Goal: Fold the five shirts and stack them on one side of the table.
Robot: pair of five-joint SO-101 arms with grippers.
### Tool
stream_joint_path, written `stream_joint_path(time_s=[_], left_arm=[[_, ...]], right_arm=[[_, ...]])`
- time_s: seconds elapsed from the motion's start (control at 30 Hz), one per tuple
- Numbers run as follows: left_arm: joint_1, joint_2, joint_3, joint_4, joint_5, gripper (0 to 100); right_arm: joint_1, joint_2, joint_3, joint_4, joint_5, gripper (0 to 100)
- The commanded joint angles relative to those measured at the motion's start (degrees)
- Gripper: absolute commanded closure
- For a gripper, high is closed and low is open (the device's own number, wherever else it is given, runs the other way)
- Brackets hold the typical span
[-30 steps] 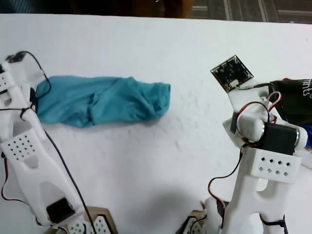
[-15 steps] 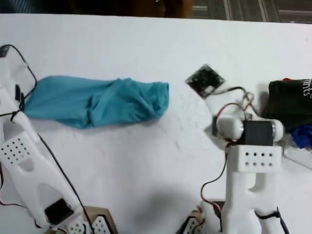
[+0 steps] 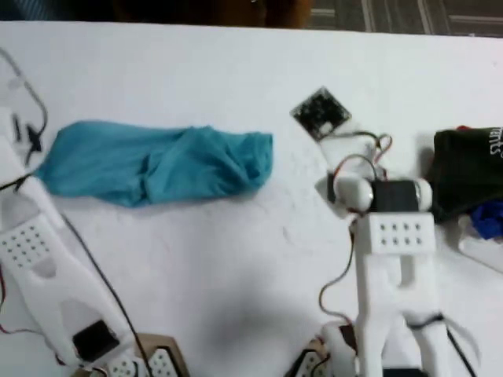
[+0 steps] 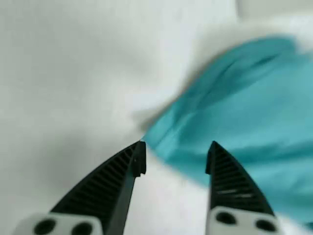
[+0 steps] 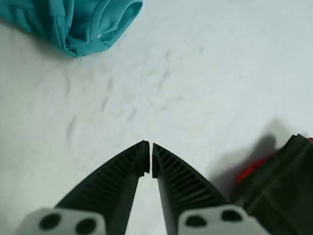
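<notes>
The left gripper (image 4: 176,157) was spread wide at the end of the blue shirt (image 3: 157,163). The right gripper (image 5: 149,155) was pinched together, holding nothing. The shirt lay bunched in the left middle of the high view. It looked soft, light and floppy; pinching an edge seemed best.

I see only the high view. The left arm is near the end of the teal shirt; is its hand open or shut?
Observer: Open. In the left wrist view the left hand has its fingers apart, with the edge of the teal shirt between them.
Operator: Does it hold the cloth?
Observer: No, the fingers are not closed on it.
Operator: And the right hand?
Observer: The right hand is shut and empty, over the table, beside the black folded shirt.
</notes>
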Motion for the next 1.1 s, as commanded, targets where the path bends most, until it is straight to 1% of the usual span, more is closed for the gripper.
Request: stream_joint_path(time_s=[0.0,0.07,0.17,0.27,0.33,0.43,0.63,0.73,0.9,1.07], left_arm=[[8.35,-1.05,-2.42,-3.78,7.47,92],[10.99,0.26,-2.24,-9.14,10.73,98],[13.63,2.9,-1.89,-14.59,14.77,96],[15.12,6.24,-2.33,-17.32,13.27,96],[15.03,9.05,-2.07,-20.57,11.69,96],[14.86,12.4,-2.42,-23.74,11.25,96],[14.51,14.77,-2.42,-25.32,11.16,96],[13.63,15.65,-2.24,-28.22,11.16,96],[13.01,16.7,-2.42,-29.63,11.16,96],[11.96,16.79,-2.15,-31.38,11.08,96]], right_arm=[[-4.97,9.71,-5.19,-2.33,-5.98,98.1],[-8.84,16.84,-9.58,-1.71,-7.38,98.1],[-13.05,27.3,-18.2,1.89,-7.47,98.1],[-14.02,37.58,-28.22,4.09,-7.47,98.1],[-14.02,44.53,-34.73,4.09,-7.38,98.1],[-13.85,55.16,-45.54,4.35,-7.47,98.1],[-14.37,73.1,-67.34,9.54,-7.74,98.1],[-14.99,80.66,-76.92,13.41,-7.56,98.1],[-13.23,91.91,-88.53,17.8,-7.47,98.1],[-11.21,98.51,-97.93,24.48,-7.47,98.1]])
